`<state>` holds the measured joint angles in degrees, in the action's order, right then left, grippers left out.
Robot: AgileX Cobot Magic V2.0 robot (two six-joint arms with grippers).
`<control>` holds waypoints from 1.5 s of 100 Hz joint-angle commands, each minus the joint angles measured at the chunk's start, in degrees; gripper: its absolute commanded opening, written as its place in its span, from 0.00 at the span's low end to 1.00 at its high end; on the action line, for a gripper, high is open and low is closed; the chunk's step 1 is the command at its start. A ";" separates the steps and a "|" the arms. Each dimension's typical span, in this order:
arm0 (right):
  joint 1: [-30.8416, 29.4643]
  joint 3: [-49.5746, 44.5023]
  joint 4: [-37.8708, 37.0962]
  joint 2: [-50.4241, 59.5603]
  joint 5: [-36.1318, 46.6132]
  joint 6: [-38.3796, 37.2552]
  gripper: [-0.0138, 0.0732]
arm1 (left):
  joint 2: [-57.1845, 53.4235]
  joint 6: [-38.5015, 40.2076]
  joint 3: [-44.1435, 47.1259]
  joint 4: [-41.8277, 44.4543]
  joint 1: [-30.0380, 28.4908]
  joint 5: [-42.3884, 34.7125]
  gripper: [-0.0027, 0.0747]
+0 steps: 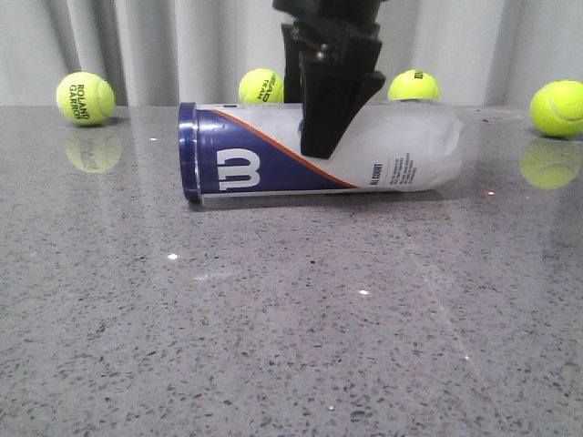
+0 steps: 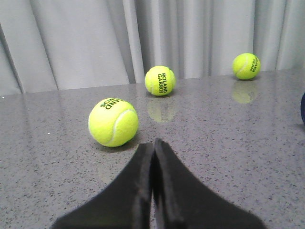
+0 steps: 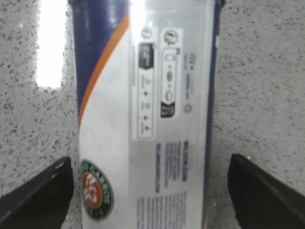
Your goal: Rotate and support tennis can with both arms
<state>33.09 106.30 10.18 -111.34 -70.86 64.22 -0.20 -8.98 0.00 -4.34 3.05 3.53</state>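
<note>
The tennis can (image 1: 401, 155) lies on its side across the grey table, its navy end (image 1: 188, 150) to the left and the white "W" facing the front camera. My right gripper (image 1: 323, 146) comes down over its middle. In the right wrist view the gripper (image 3: 150, 191) is open, its fingers (image 3: 43, 191) standing clear on either side of the can (image 3: 143, 119), not touching it. My left gripper (image 2: 152, 143) is shut with nothing in it, low over the table near a tennis ball (image 2: 113, 121). The front view does not show it.
Several yellow-green tennis balls lie along the back of the speckled table (image 1: 273, 346) by a grey curtain: far left (image 1: 85, 98), behind the can (image 1: 261, 86) (image 1: 414, 86), far right (image 1: 557, 107). The left wrist view shows three balls (image 2: 160, 80) (image 2: 246, 66).
</note>
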 commanded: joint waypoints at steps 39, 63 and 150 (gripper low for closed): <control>-0.09 1.75 -1.76 11.82 -5.27 -17.62 0.90 | -1.91 0.20 2.53 -0.40 -0.32 -4.24 0.01; -0.29 1.27 -12.92 16.10 -5.32 -48.46 0.90 | -1.91 0.20 2.53 -0.40 -0.32 -4.24 0.01; -0.96 -22.63 -13.32 37.32 4.39 -67.51 0.08 | -1.91 0.20 2.53 -0.40 -0.32 -4.24 0.01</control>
<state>32.42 85.09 -2.35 -78.69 -70.98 -2.58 -0.20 -8.98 0.00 -4.34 3.05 3.53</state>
